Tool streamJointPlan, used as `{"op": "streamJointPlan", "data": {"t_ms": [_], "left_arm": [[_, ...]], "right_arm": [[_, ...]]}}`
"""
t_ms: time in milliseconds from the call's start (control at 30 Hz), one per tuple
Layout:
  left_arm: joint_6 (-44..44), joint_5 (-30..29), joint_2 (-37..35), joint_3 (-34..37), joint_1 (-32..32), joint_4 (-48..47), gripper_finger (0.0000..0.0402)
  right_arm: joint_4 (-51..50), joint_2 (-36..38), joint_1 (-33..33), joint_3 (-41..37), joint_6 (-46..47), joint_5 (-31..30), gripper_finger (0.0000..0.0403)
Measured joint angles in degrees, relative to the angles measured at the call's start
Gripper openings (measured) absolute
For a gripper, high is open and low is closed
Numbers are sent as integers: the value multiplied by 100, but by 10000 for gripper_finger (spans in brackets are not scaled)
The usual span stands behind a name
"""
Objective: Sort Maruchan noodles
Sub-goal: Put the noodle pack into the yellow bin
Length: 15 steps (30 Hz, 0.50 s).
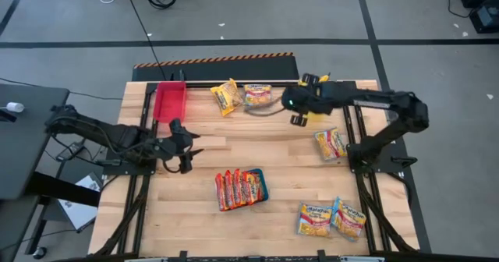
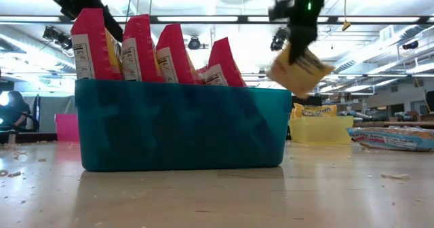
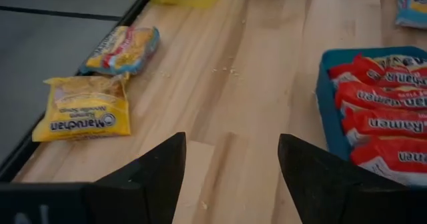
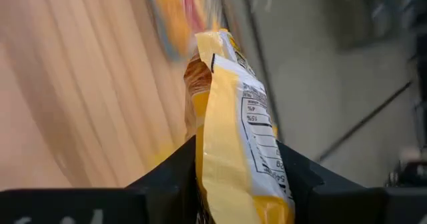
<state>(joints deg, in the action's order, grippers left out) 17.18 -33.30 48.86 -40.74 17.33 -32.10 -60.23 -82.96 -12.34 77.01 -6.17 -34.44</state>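
My right gripper [image 2: 293, 41] is shut on a yellow noodle packet [image 2: 299, 69], held in the air over the table's far right part, near the yellow bin [image 2: 319, 130]. My left gripper [image 3: 230, 144] stands open over bare wood at the table's left, with nothing between its fingers. The teal tray [image 1: 263, 185] holds several red-orange packets [image 1: 236, 189] standing on edge. Two yellow packets [image 1: 226, 97] [image 1: 258, 95] lie flat near the far edge. Other packets [image 1: 331, 143] [image 1: 313, 220] [image 1: 348, 220] lie flat on the right. My right gripper pinches the yellow packet between its two fingers, one on each flat face [image 4: 230, 151], at one end of it. The fingers slant down from above. The packet hangs tilted below the fingers [image 2: 299, 69], lifted clear of the table.
A red bin [image 1: 170, 100] stands at the far left of the table. The middle of the wooden top [image 1: 257, 141] between the two arms is bare. A black and orange striped strip [image 1: 214, 59] runs along the far edge.
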Motion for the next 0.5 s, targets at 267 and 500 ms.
{"op": "streamJointPlan", "data": {"t_ms": [267, 500], "left_arm": [[176, -7, -2, 108, 132, 142, 242], [174, 6, -2, 108, 128, 142, 242]], "right_arm": [[-938, -643, -1443, -3, -1063, 505, 141], [-1039, -1128, -2087, -4, -1634, 1208, 141]]}}
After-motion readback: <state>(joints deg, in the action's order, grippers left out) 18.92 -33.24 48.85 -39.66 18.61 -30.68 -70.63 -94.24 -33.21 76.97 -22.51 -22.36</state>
